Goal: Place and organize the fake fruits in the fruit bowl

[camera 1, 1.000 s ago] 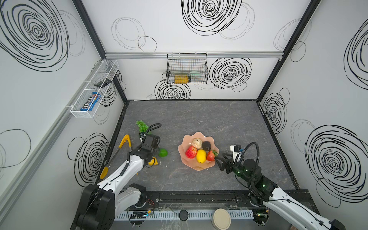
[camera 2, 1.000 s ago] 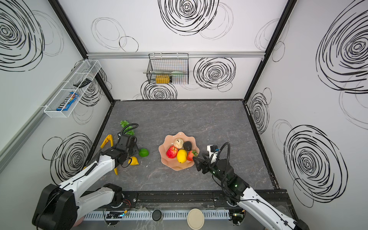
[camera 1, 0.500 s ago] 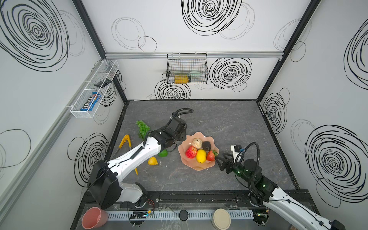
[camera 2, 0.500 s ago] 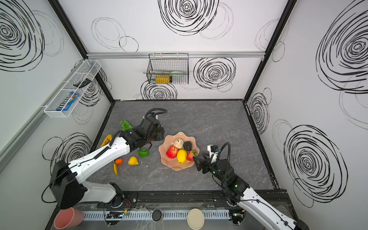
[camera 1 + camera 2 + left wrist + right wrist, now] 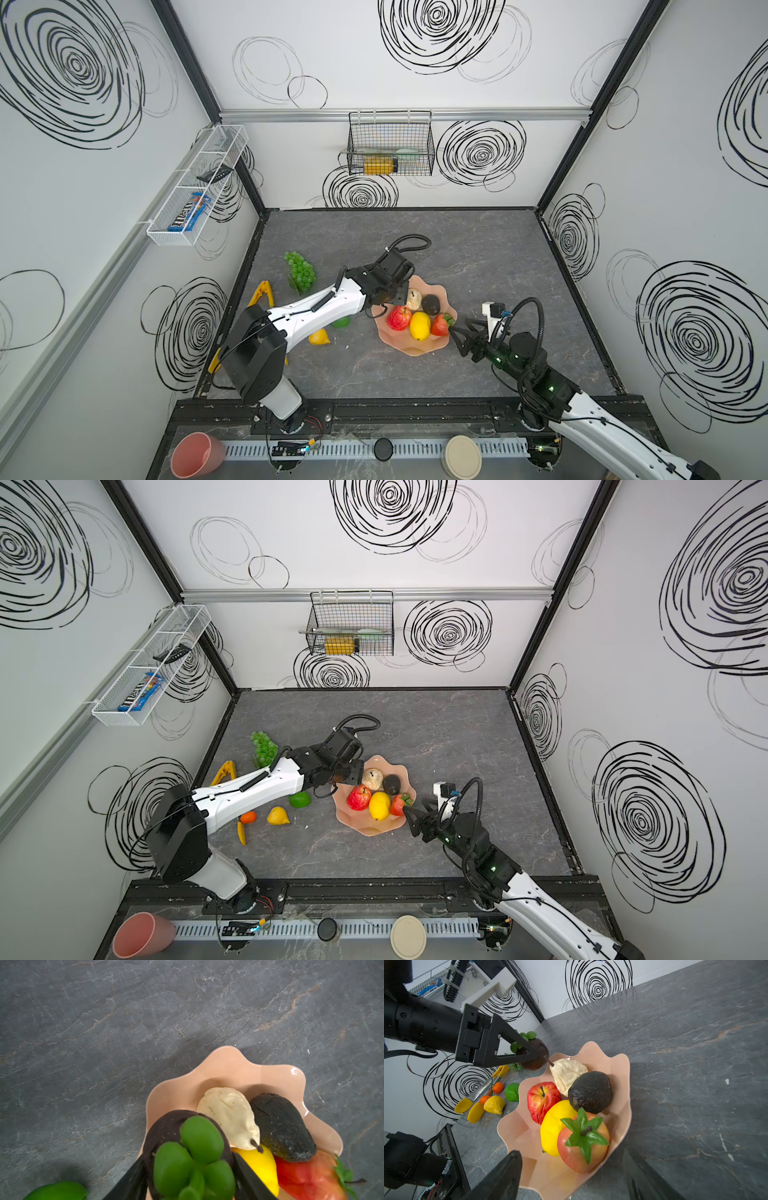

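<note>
While left gripper point(image 5: 386, 296) clamps the mangosteen point(image 5: 188, 1147) over the far-left rim of the fruit bowl point(image 5: 417, 351), right gripper point(image 5: 459, 340) sits spread wide, empty, at its near-right edge; apple point(image 5: 398, 318), lemon point(image 5: 419, 325), strawberry point(image 5: 440, 324), pear point(image 5: 414, 299), avocado point(image 5: 431, 304) inside, lime point(image 5: 300, 799) and orange point(image 5: 248, 817) on table point(image 5: 498, 257) left.

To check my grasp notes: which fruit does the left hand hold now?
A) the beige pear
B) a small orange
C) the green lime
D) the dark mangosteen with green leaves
D: in the left wrist view the left hand is shut on the mangosteen, at the edge of the fruit bowl.
</note>
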`<state>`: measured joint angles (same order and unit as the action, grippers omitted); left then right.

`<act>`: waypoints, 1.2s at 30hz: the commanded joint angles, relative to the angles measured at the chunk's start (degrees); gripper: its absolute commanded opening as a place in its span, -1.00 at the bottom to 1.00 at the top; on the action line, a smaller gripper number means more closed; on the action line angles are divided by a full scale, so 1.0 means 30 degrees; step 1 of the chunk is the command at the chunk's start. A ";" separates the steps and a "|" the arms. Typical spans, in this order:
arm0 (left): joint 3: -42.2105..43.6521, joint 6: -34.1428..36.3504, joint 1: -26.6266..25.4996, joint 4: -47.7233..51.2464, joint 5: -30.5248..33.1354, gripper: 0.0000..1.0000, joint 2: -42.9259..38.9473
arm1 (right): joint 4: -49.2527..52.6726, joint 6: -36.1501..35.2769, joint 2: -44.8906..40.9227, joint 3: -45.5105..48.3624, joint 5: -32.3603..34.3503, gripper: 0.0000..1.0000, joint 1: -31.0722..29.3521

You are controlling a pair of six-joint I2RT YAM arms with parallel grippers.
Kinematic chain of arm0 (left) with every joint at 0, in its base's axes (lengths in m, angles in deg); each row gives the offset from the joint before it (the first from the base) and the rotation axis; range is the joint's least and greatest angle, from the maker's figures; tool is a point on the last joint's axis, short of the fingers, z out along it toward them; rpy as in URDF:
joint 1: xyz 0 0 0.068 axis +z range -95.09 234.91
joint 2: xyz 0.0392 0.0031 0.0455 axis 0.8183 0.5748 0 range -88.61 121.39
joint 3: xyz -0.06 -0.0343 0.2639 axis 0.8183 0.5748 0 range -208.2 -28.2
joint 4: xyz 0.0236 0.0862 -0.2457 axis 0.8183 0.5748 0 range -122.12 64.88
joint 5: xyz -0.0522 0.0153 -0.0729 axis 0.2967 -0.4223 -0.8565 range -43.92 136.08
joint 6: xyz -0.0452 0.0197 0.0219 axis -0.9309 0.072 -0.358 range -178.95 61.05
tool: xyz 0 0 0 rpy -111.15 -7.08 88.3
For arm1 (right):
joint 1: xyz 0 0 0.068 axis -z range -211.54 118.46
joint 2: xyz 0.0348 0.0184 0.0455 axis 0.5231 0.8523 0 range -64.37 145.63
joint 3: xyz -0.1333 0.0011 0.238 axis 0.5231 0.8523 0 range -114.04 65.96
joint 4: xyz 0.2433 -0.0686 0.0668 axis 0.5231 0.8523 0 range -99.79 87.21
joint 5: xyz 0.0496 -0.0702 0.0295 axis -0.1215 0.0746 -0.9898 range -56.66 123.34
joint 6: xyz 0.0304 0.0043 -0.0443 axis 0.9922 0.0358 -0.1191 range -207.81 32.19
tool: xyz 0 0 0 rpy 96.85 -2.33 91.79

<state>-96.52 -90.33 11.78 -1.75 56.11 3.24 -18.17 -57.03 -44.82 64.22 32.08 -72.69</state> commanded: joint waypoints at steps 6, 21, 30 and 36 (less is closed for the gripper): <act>-0.0754 0.0400 0.0487 0.0042 -0.0579 0.27 0.1208 | -0.0136 -0.0012 -0.0175 0.0225 0.0141 0.61 0.0121; -0.0725 0.0584 0.0872 -0.0014 -0.1290 0.34 0.2216 | -0.0202 -0.0008 -0.0125 0.0213 0.0115 0.61 0.0158; -0.0725 0.0644 0.0872 -0.0045 -0.1501 0.41 0.2301 | -0.0255 -0.0008 -0.0060 0.0257 0.0120 0.62 0.0181; -0.0608 0.0615 0.0872 -0.0075 -0.1368 0.37 0.2050 | -0.0282 -0.0008 -0.0050 0.0284 0.0121 0.62 0.0195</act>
<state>-97.21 -88.78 14.09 -1.81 52.11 9.69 -18.17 -57.05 -44.80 64.27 32.08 -72.44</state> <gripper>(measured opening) 0.690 0.807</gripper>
